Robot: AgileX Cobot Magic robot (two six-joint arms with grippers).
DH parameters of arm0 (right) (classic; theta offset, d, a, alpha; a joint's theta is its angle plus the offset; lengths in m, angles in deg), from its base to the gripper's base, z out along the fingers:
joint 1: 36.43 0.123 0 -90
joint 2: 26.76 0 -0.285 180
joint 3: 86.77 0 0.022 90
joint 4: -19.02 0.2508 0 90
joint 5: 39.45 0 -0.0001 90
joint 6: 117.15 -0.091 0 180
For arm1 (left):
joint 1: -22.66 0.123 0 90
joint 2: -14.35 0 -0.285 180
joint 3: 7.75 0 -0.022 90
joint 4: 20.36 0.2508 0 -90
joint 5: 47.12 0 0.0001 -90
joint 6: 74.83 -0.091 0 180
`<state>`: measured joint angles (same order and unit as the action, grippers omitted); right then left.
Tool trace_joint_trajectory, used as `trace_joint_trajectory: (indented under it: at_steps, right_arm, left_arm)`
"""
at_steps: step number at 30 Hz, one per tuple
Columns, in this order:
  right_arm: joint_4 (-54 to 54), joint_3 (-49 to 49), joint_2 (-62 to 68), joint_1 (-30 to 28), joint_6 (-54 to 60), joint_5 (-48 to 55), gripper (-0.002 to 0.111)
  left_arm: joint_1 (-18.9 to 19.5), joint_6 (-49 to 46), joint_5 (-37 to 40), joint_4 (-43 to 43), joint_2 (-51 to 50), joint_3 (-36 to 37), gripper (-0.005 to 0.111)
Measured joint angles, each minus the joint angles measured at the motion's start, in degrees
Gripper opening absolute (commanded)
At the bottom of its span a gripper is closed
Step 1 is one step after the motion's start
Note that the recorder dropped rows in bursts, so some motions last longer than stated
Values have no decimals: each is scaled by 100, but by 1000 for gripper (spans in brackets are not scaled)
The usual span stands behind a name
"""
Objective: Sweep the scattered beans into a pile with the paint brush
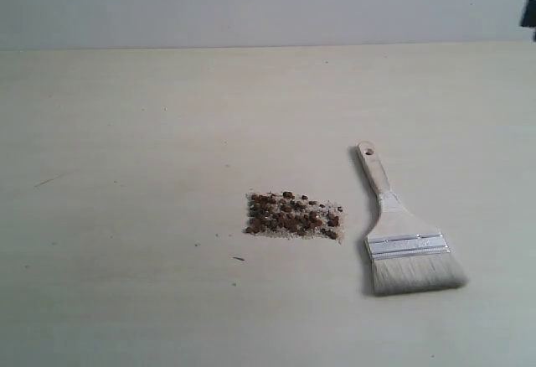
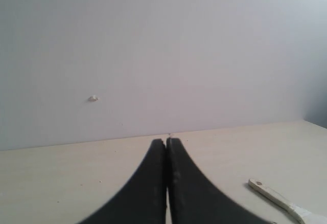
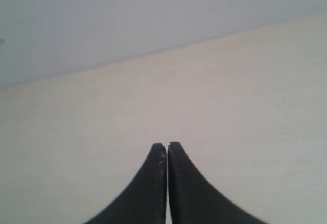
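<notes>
— Far along?
— Seemingly done: beans (image 1: 289, 208) gathered into one compact pile (image 1: 293, 216) mid-bench (image 1: 126, 132); only stray specks (image 1: 239, 258) left nearby.
— Paint brush (image 1: 402, 233)?
— Lying flat just right of the pile, untouched by either pincer.
— Pincers?
— Left pincer (image 2: 166, 142) pressed together, empty, handle ahead, apart. Right pincer (image 3: 166, 144) likewise pressed together, facing bare bench.

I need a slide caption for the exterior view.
A compact pile of beans on the table, with the paint brush lying flat beside it.
</notes>
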<state>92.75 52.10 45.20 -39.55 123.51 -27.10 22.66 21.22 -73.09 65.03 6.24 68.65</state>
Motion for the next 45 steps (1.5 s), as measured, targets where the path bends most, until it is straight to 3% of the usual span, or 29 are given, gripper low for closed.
trace_joint_trajectory:
  at_steps: [4,8,30,45]
  right_arm:
    - [107,-1450,-3184,-1,-14,-583,0]
    - [131,-2203,-5163,-1,-201,-604,0]
    - [2,-2472,-5440,-1,-209,-305,0]
    - [-445,-3535,-6287,-1,-109,-1867,0]
  left_arm:
    - [0,0,0,0,0,0,0]
    - [0,0,0,0,0,0,0]
    - [0,0,0,0,0,0,0]
    - [0,0,0,0,0,0,0]
